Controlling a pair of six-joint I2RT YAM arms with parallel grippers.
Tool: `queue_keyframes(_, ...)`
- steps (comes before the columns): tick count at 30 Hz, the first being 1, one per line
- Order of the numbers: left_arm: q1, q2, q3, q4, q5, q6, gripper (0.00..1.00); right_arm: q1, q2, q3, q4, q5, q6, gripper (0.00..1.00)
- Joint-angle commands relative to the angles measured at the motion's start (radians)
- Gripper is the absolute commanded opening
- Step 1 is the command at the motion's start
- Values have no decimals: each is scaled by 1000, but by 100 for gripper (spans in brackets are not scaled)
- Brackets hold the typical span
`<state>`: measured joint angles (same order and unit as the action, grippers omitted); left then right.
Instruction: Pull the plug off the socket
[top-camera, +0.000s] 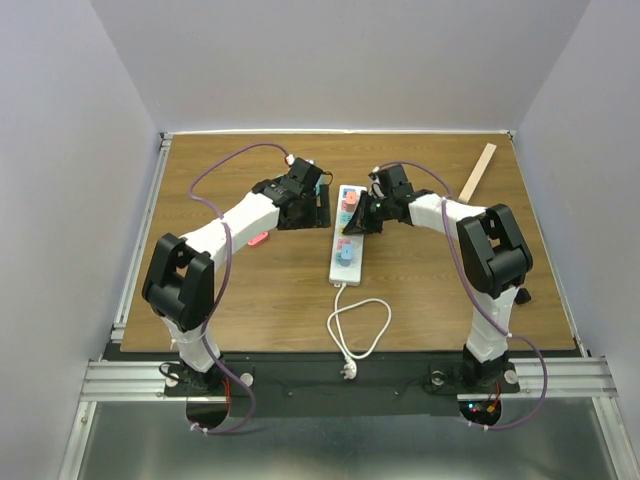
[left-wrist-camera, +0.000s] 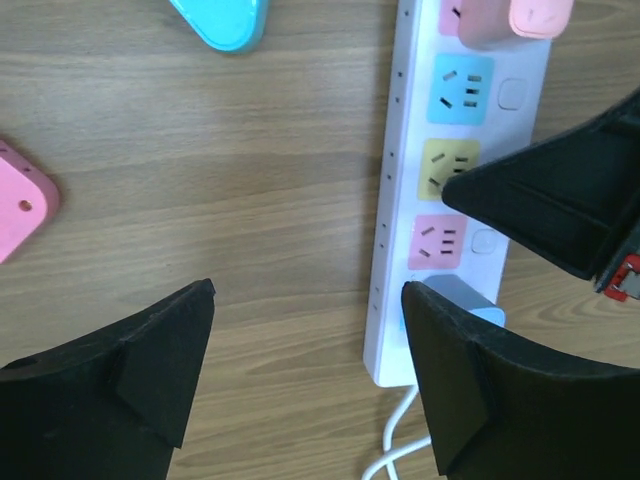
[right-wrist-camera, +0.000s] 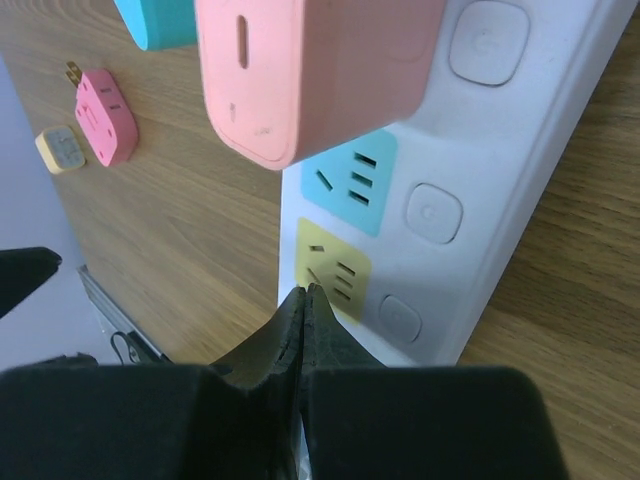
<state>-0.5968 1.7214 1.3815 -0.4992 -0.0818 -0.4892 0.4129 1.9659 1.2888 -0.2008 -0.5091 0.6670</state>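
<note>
Both arms are bending inward mid-frame: right claw (right-wrist-camera: 303, 294) pinched together over the power strip (top-camera: 341, 272), left claw (left-wrist-camera: 308, 300) gaping beside it.

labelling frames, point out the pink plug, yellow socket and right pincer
pink plug (right-wrist-camera: 320, 70): right wrist view, broad face
yellow socket (right-wrist-camera: 333, 268): right wrist view, face centre
right pincer (right-wrist-camera: 303, 295): right wrist view, where shut tips meet

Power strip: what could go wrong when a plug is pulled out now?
The power strip seems unfastened; with only the shut right pincer at its yellow socket, it may lift with a plug. The open left pincer hangs in the air left of the strip, and it might grab the strip instead.
</note>
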Motion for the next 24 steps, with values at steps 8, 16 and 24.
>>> queue_keyframes(8,190,66,-62,146,-6,41,0,-6,-42,-63,58,-22,-7,0)
queue_keyframes(16,229,197,11,166,57,74,0,-5,-39,-63,55,-34,-9,0)
queue_keyframes(24,307,228,-88,168,11,51,0,-5,-36,-72,57,-40,-18,0)
